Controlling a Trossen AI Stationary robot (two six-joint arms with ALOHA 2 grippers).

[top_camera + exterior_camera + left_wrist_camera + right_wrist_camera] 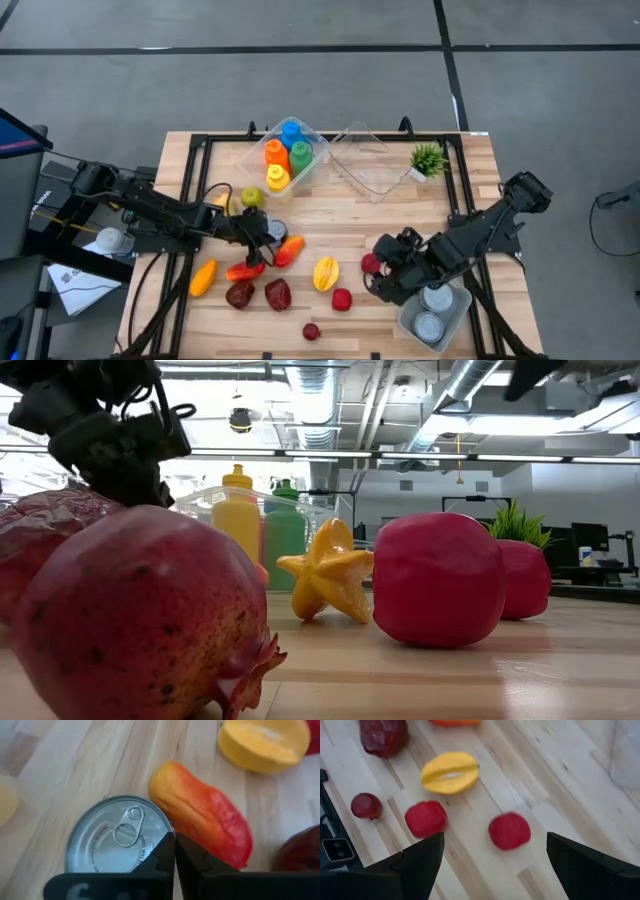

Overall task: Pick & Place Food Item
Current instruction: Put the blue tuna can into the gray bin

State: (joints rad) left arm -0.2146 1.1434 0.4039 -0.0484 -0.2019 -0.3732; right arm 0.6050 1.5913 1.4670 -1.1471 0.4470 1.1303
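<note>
A silver can [112, 837] with a pull tab stands on the wooden table [400, 225] next to a red-orange pepper [205, 820]. My left gripper [175, 842] is shut with nothing between its fingers, its tips over the can's rim on the pepper's side. My right gripper [495, 840] hangs open above a small round red fruit [509, 831] on the table, one finger on either side and clear of it. Nearby lie a yellow star fruit [450, 772], another red fruit [425, 818] and two dark pomegranates [240, 294]. My left gripper's shut fingertips [167, 845] stand over the can's rim [159, 822], slanting down from the table's left. Whether they touch it cannot be told. The can stands upright on the table.
A clear bin [250, 160] of coloured bottles, an open clear box [365, 165] and a small green plant [428, 160] stand at the far side. A container of cans [435, 315] sits at the near right. An orange fruit [203, 277] lies near left.
</note>
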